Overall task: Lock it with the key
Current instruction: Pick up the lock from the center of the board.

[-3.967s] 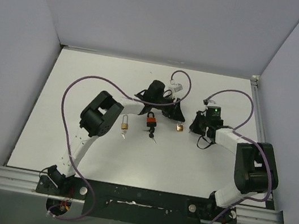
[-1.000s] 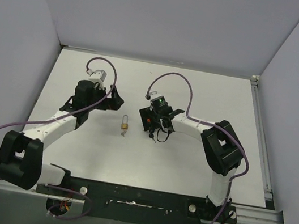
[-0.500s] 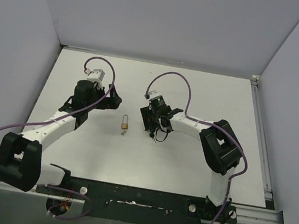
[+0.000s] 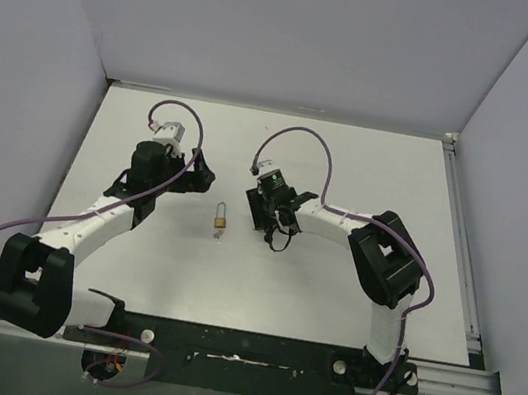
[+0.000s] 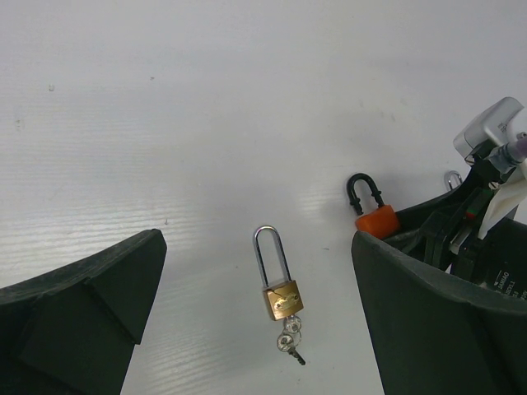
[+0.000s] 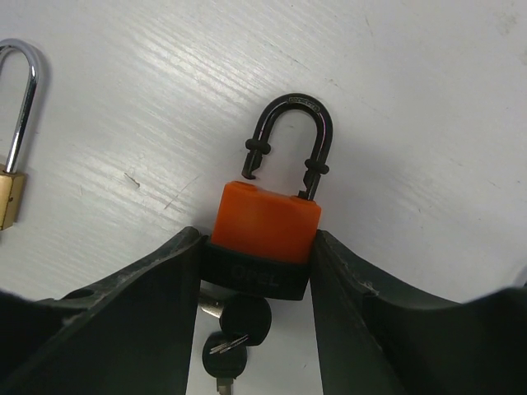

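An orange padlock (image 6: 265, 220) with a black base lies on the white table. Its black shackle (image 6: 290, 136) is open, one leg out of the body. Black keys (image 6: 239, 325) hang from its underside. My right gripper (image 6: 257, 251) is shut on the padlock's base, fingers against both sides. In the top view the right gripper (image 4: 263, 218) covers most of this padlock. A brass padlock (image 5: 282, 298) with a long silver shackle and small keys (image 5: 291, 339) lies apart, to the left (image 4: 221, 218). My left gripper (image 5: 257, 247) is open and empty above the table (image 4: 202, 175).
The white table (image 4: 349, 171) is walled on three sides, with a metal rail along its right edge (image 4: 460, 240). Purple cables loop above both arms. The right gripper and its camera show at the right of the left wrist view (image 5: 486, 239).
Four seconds ago the left arm reached to the middle; it now sits back at the left. In the last second the right gripper has shifted slightly left and closed on the orange padlock.
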